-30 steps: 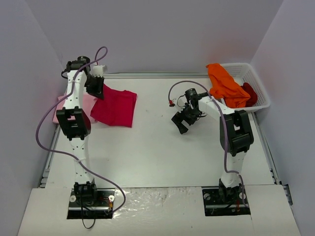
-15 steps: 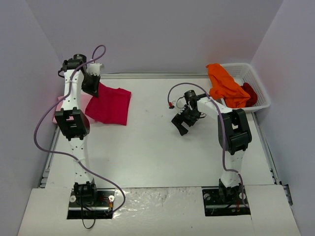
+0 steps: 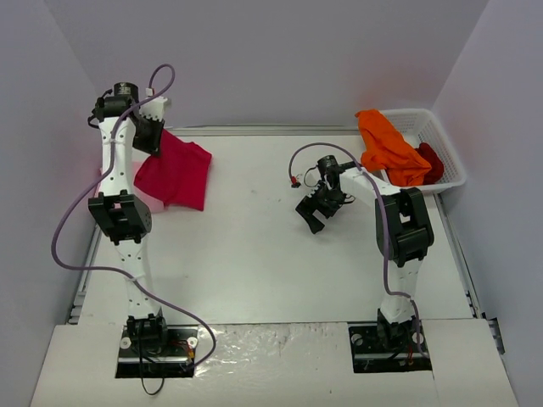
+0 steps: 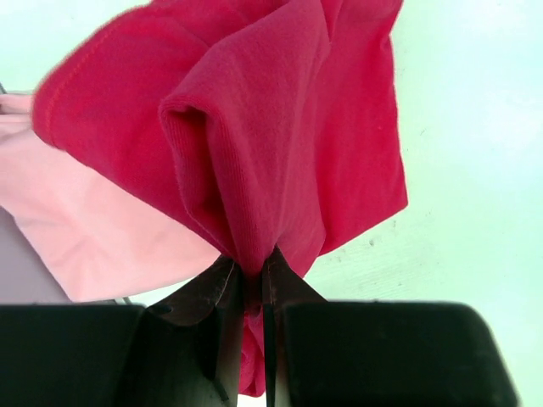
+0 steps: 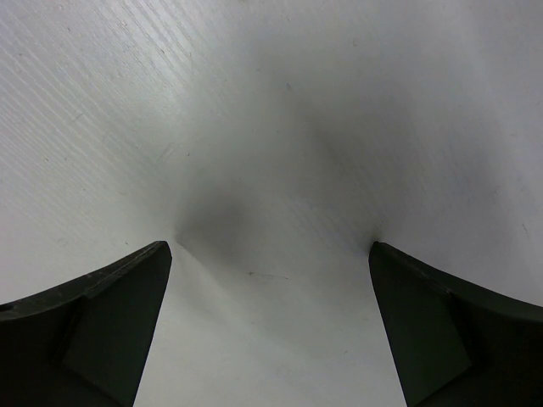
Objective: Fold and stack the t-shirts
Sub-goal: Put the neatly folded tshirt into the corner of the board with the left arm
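Observation:
At the far left my left gripper point(image 3: 151, 136) is shut on a bunched edge of the folded crimson t-shirt point(image 3: 176, 172), lifting that end while the rest hangs down to the table. The left wrist view shows the crimson cloth point(image 4: 280, 136) pinched between the fingers point(image 4: 253, 264), with the pale pink t-shirt point(image 4: 93, 229) lying flat beneath it. Only a sliver of the pink shirt point(image 3: 153, 198) shows from above. My right gripper point(image 3: 313, 212) hovers open over bare table, nothing between its fingers. An orange t-shirt point(image 3: 386, 146) and a dark red one point(image 3: 432, 159) lie in the basket.
The white mesh basket point(image 3: 447, 144) stands at the back right corner against the right wall. White walls close in the table at the back and both sides. A purple cable loops from each arm.
My left gripper has moved left and back, dragging the crimson shirt with it over the pink shirt. The right arm has hardly moved.

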`<state>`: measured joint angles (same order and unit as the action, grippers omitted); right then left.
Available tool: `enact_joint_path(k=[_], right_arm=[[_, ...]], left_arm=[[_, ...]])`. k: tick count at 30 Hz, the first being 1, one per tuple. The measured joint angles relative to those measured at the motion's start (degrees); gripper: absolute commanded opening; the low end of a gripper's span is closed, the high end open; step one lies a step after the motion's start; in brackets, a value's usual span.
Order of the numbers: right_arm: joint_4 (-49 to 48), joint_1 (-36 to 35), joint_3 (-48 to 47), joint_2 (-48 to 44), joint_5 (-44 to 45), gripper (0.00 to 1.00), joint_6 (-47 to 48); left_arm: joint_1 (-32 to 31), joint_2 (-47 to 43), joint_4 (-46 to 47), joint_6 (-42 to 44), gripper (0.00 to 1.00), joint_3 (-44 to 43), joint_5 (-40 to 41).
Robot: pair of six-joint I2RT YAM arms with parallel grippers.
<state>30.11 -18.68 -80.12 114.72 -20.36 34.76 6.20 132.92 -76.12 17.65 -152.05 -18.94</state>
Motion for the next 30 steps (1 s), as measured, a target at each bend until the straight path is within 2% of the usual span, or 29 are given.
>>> enact_joint_path(k=[22, 30], right_arm=[[-0.63, -0.09, -0.46, 0.76, 2.51, 1.0, 0.0], [-1.22, -0.09, -0.83, 1.29, 4.31, 1.0, 0.04]], left_arm=[[3.04, -3.82, -0.55, 3.54, 0.02, -0.52, 2.78], [3.69, -8.28, -0.9, 5.35, 0.02, 0.02, 4.15]])
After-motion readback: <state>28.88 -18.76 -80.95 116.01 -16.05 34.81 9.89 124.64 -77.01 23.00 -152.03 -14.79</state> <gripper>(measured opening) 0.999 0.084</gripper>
